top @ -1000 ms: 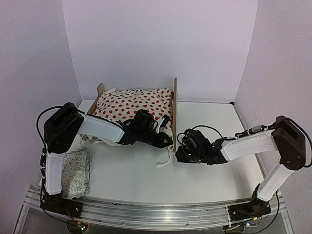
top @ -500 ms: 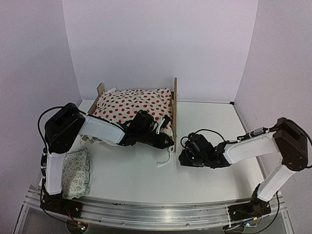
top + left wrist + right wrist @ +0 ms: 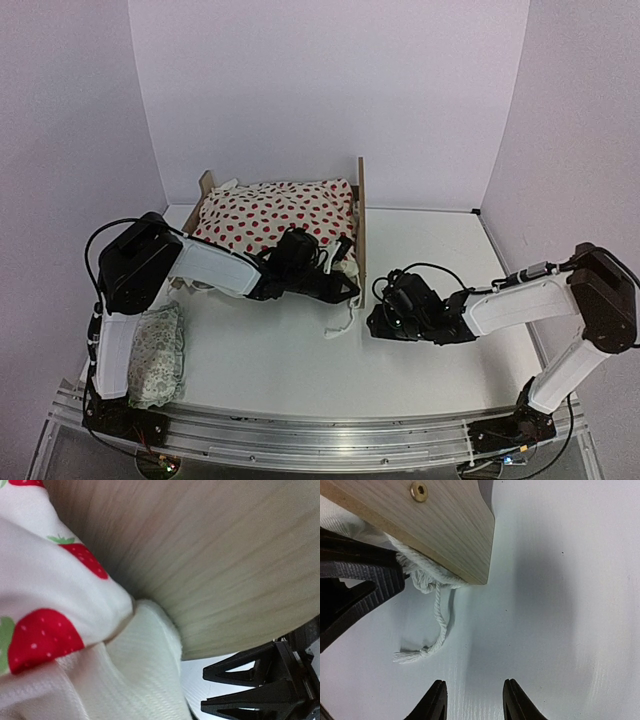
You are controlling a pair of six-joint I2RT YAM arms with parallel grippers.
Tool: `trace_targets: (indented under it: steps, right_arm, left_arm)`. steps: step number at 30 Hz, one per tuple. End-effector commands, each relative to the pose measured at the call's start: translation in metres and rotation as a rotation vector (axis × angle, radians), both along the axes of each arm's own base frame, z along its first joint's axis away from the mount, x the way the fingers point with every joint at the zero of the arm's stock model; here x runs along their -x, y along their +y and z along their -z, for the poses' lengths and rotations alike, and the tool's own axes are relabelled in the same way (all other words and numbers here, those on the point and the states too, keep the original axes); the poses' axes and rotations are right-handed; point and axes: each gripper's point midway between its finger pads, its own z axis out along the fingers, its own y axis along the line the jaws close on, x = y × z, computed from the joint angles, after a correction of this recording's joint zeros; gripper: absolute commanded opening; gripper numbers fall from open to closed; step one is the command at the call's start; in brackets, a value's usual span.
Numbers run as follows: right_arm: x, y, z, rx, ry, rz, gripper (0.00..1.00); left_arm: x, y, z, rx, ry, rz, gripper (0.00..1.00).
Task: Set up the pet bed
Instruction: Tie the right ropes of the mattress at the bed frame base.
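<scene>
small light wood pet bed (image 3: 360, 200) at far left of white table (image 3: 440, 250), tall round board on right end, under cream strawberry blanket (image 3: 270, 215). left gripper (image 3: 340, 288) pressed into blanket at near right corner, grip hidden, cannot tell. right gripper (image 3: 474, 700) just right of board, half apart, holding nothing.

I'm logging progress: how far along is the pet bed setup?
Done: the strawberry blanket lies spread over the pet bed. In hand: the left gripper is at the blanket's corner by the headboard; whether it grips is hidden. The right gripper is open and empty nearby. Left: the pillow lies on the table, off the bed, and a tassel cord trails out under the headboard.
</scene>
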Motion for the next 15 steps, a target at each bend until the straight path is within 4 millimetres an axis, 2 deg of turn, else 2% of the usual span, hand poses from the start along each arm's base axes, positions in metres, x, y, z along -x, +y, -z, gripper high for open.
trace_targets:
  steps: [1,10,15]
  right_arm:
    - [-0.004,-0.001,-0.016,-0.040,-0.039,0.016,0.39]
    - [0.001,-0.005,-0.015,-0.051,-0.028,0.020,0.40]
    - [0.006,-0.007,-0.014,-0.059,-0.017,0.007,0.39]
  left_arm:
    - [-0.019,0.001,0.004,-0.002,-0.008,-0.078,0.26]
    - [-0.036,0.004,0.009,0.008,-0.012,-0.199,0.26]
    - [-0.023,-0.010,-0.005,0.062,-0.073,-0.155,0.31]
